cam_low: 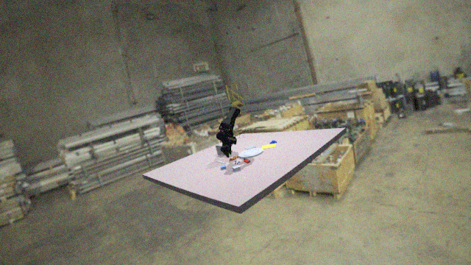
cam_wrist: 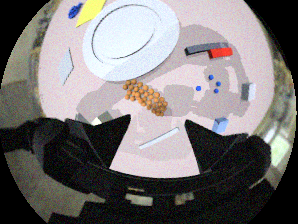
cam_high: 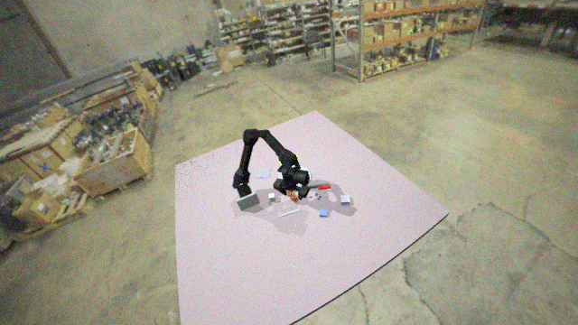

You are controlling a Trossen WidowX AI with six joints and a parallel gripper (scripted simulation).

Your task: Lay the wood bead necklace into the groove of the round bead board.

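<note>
The wood bead necklace (cam_high: pixel 293 196) (cam_low: pixel 234 158) (cam_wrist: pixel 145 96) lies bunched in an orange-brown elongated heap on the table, outside the round bead board. The pale round board (cam_low: pixel 251 152) (cam_wrist: pixel 92 56) lies flat, with its thin ring groove showing in the wrist view; the heap's upper-left end is close to the board's near rim. The arm hides most of the board in the top view. My gripper (cam_high: pixel 291 191) (cam_low: pixel 227 155) (cam_wrist: pixel 158 119) is open, with wide-set fingers and nothing between them. It is above the table, and in the wrist view the heap's lower end is just ahead of the fingertips.
A white stick (cam_wrist: pixel 159 138) lies near the fingers. A red block (cam_wrist: pixel 221 53) touches a dark bar (cam_wrist: pixel 197 49). Several small blue beads (cam_wrist: pixel 218 84), a blue block (cam_wrist: pixel 220 125) and a grey-blue block (cam_wrist: pixel 248 92) lie right. A yellow piece (cam_wrist: pixel 91 11) and pale tile (cam_wrist: pixel 66 66) lie left.
</note>
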